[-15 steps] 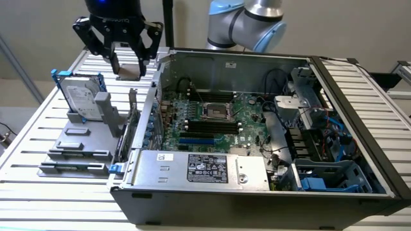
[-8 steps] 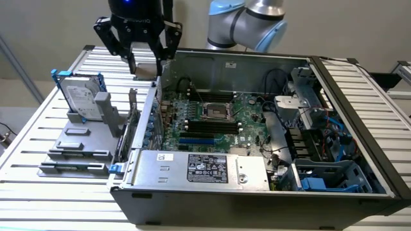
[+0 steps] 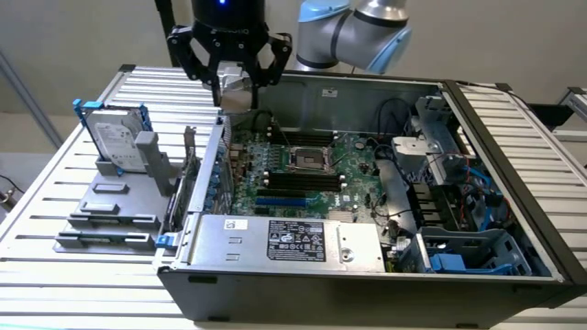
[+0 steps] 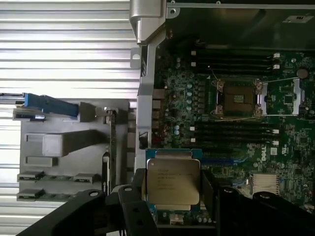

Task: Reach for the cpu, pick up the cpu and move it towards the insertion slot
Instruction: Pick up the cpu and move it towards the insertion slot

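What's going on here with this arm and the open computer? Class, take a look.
A robot arm is working over an opened PC case. Its tool hangs above the case's back edge, toward the exterior view's left. The wrist view shows the cpu gripped between the tool's fingers, silver top facing the camera, already lifted. The slot on the green board is open and bare, some way off from the cpu. A hard drive stands upright on a grey fixture beside the case.
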Controlling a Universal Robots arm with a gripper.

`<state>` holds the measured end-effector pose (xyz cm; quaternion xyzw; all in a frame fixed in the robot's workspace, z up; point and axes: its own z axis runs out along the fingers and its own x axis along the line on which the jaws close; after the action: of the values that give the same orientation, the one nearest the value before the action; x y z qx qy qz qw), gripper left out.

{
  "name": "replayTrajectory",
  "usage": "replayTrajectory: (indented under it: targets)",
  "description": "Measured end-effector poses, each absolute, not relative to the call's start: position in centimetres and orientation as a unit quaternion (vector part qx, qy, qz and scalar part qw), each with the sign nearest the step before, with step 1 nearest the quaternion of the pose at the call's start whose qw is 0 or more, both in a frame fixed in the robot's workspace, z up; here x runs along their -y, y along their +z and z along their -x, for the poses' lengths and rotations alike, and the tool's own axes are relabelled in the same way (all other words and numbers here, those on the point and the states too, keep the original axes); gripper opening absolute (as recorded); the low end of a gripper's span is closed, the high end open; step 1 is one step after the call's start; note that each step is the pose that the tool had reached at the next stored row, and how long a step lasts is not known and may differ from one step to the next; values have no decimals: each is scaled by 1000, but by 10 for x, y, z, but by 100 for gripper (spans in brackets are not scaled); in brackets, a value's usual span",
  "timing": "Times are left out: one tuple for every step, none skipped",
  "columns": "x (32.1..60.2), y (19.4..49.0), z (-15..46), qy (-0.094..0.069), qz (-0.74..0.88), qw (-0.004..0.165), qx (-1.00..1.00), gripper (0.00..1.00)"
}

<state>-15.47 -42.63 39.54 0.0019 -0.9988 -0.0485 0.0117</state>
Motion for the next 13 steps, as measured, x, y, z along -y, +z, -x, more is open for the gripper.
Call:
replayTrajectory:
  targets:
    - [426,395,150,-49,-2,12,999,54]
    - [426,395,146,-49,-2,12,999,54]
    - [426,395,141,-49,-2,12,999,54]
    - [426,395,137,-49,-2,12,999,54]
    - [426,395,132,-49,-2,12,999,54]
    - [426,395,127,-49,-2,12,999,54]
    - [426,395,123,-49,-2,12,999,54]
    - [426,395,118,-49,-2,12,999,54]
    - [426,394,114,-49,-2,12,999,54]
    - [426,394,109,-49,-2,12,999,54]
    - [425,394,105,-49,-2,12,999,54]
    - [424,394,100,-49,-2,12,999,54]
    - [423,393,96,-49,-2,12,999,54]
